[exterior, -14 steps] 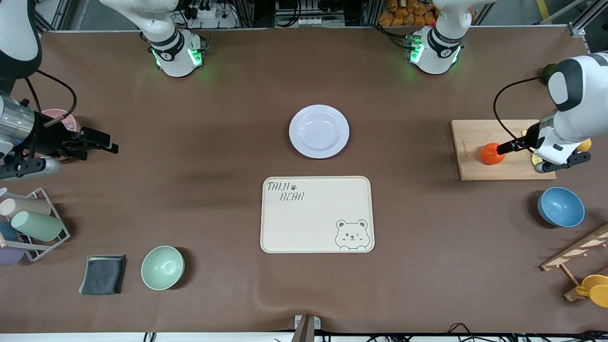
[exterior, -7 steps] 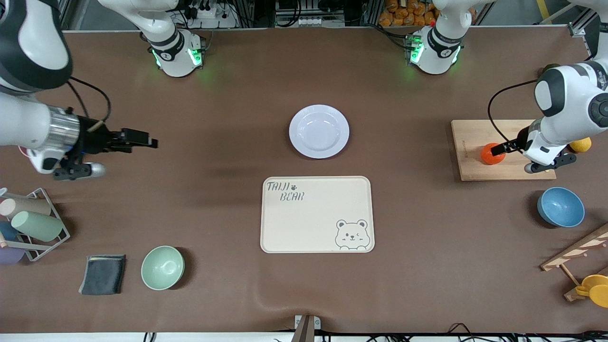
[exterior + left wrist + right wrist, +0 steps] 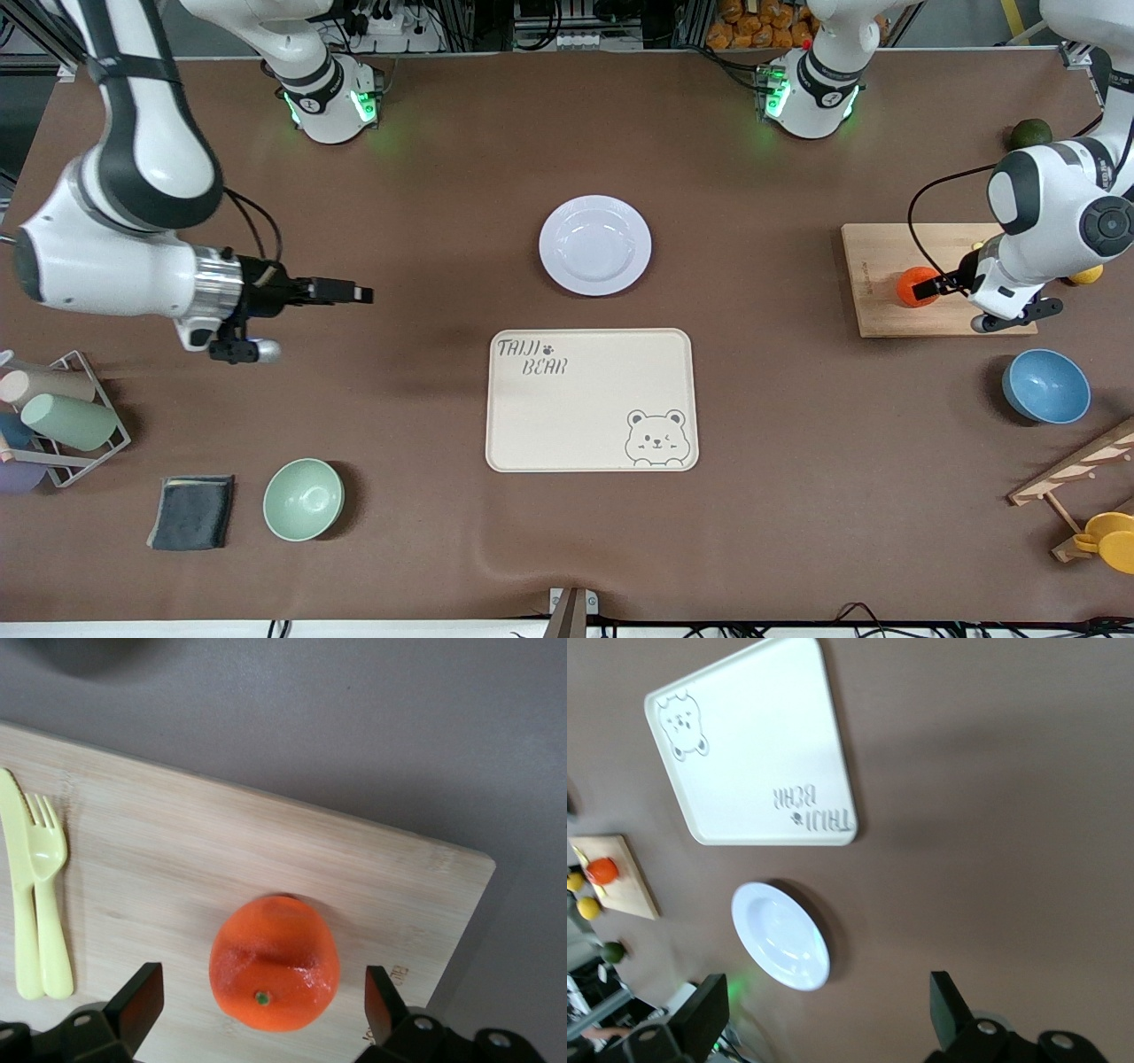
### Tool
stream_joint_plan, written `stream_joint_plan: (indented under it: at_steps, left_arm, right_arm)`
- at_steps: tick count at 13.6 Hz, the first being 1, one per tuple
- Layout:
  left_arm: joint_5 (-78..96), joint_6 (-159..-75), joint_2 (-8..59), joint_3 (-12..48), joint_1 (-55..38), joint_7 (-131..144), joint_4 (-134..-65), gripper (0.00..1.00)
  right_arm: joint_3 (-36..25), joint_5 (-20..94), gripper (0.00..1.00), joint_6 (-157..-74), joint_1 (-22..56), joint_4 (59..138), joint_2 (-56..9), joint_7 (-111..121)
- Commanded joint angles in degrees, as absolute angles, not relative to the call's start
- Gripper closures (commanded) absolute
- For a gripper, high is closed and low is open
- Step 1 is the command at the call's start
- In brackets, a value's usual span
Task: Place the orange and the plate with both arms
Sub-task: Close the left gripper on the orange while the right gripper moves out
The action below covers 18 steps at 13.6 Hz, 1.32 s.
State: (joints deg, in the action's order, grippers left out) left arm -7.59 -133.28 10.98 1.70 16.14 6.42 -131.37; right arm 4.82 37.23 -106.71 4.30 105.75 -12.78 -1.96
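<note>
I see the left gripper point(image 3: 257, 1010) low over the wooden board point(image 3: 873, 306), its fingers spread wide with the orange point(image 3: 275, 963) on the board between them, not yet touched. My right gripper point(image 3: 354, 291) hangs open above the bare table. The plate point(image 3: 594, 245) lies mid-table, farther from the front camera than the tray point(image 3: 591, 400).

— We see the orange point(image 3: 275, 963) as glossy and finely dimpled, resting on pale, matt, grained wood: the cutting board point(image 3: 221, 886).

— Beside the orange, we note smooth yellow plastic cutlery point(image 3: 37, 895); the plate point(image 3: 594, 245) looks glossy.
</note>
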Motion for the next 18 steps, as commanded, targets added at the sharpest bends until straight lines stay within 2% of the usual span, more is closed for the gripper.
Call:
stream_joint_plan:
  at_steps: [1,4,16,17,18]
  left_arm:
    - [-8.7,-134.1,11.5,2.3,16.9,5.6,-131.6,0.0]
    - [-8.7,-134.1,12.3,2.3,17.0,5.5,-131.6,0.0]
    - [-8.7,-137.2,17.0,2.3,18.0,5.5,-131.6,0.0]
    - [-8.7,-137.5,17.4,2.3,18.2,5.5,-131.6,0.02]
    - [-8.7,-137.5,17.5,2.3,18.2,5.5,-131.6,0.15]
  right_arm:
    - [4.7,40.1,0.0,-111.6,7.9,109.4,-12.0,-2.8]
    - [4.7,45.6,0.0,-114.9,8.3,113.1,-12.2,-1.1]
    - [4.6,45.8,0.0,-116.1,8.0,113.6,-13.8,2.5]
    - [4.7,45.8,0.0,-116.2,8.0,113.7,-13.8,2.9]
    - [4.6,45.9,0.0,-116.2,8.1,113.8,-13.8,2.9]
